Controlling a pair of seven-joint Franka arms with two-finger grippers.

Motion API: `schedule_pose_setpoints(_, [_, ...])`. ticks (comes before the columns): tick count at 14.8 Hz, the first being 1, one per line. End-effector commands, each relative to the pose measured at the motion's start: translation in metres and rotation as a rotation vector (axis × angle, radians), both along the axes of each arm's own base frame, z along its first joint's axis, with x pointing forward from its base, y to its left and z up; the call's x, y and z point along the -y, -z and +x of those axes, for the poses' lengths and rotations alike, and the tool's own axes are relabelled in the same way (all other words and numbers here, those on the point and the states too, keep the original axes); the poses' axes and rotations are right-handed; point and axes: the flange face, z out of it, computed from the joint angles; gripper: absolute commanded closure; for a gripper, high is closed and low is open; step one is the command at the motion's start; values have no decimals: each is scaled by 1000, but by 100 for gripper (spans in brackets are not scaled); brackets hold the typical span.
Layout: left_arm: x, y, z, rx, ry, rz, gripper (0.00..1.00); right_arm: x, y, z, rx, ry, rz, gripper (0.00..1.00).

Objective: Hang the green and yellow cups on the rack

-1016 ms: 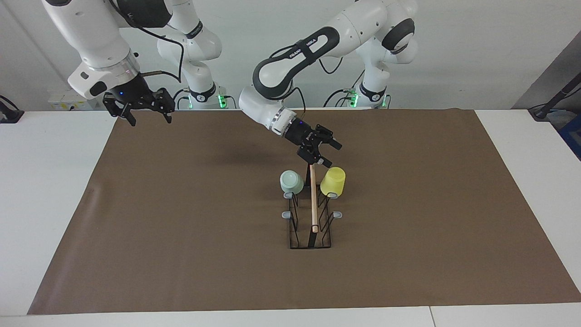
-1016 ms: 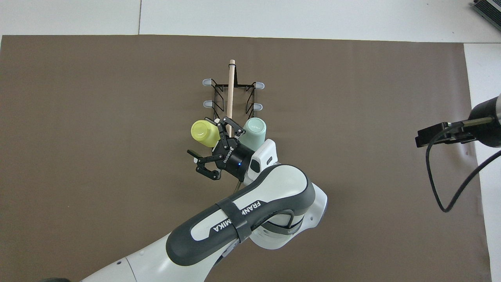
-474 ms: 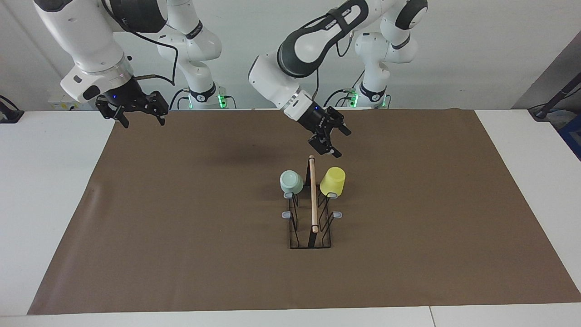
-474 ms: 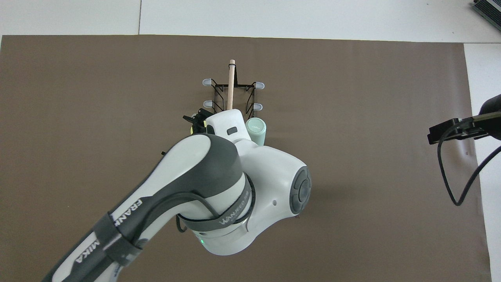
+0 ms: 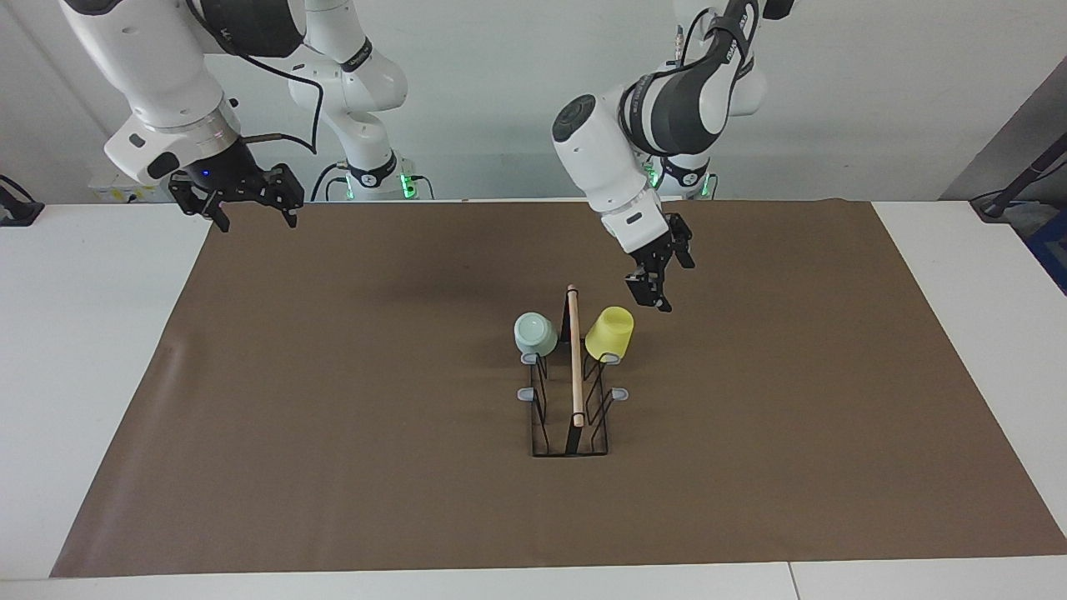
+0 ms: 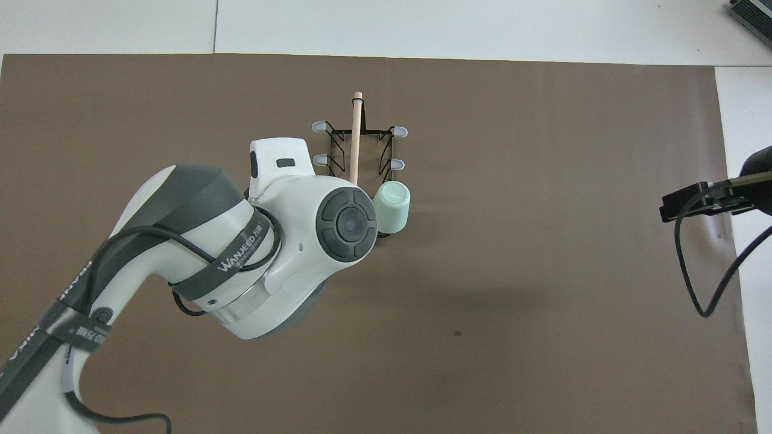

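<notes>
The black wire rack (image 5: 575,367) with a wooden rod along its top stands mid-table. The mint green cup (image 5: 535,333) hangs upside down on the prong nearest the robots, toward the right arm's end. The yellow cup (image 5: 610,332) hangs the same way on the matching prong toward the left arm's end. My left gripper (image 5: 653,294) is open and empty in the air, close beside the yellow cup without touching it. My right gripper (image 5: 247,210) is open and empty, and waits over the mat's side edge. In the overhead view the rack (image 6: 356,132) and green cup (image 6: 392,206) show; the left arm hides the yellow cup.
A brown mat (image 5: 333,417) covers most of the white table (image 5: 83,333). Four grey-tipped prongs on the rack carry nothing. The left arm's wrist (image 6: 289,241) hangs high over the rack's end nearest the robots.
My left gripper has drawn up from the rack's rod and swung toward the left arm's end, past the yellow cup. Both cups stay on their prongs. My right gripper has drifted slightly outward.
</notes>
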Motion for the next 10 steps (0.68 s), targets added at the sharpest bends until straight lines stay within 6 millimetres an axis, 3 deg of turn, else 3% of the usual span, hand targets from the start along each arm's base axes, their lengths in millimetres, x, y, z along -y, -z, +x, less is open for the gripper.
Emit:
schedule_pose_setpoints(1, [-28, 0, -3, -69, 80, -51, 0, -1, -3, 2, 0, 17, -7, 0])
schedule_pose_setpoints(5, [-67, 1, 22, -167, 195, -117, 0, 0, -1, 1, -7, 12, 4, 0])
schedule_pose_setpoints(10, [-125, -1, 35, -319, 361, -155, 0, -1, -2, -1, -8, 8, 5, 0])
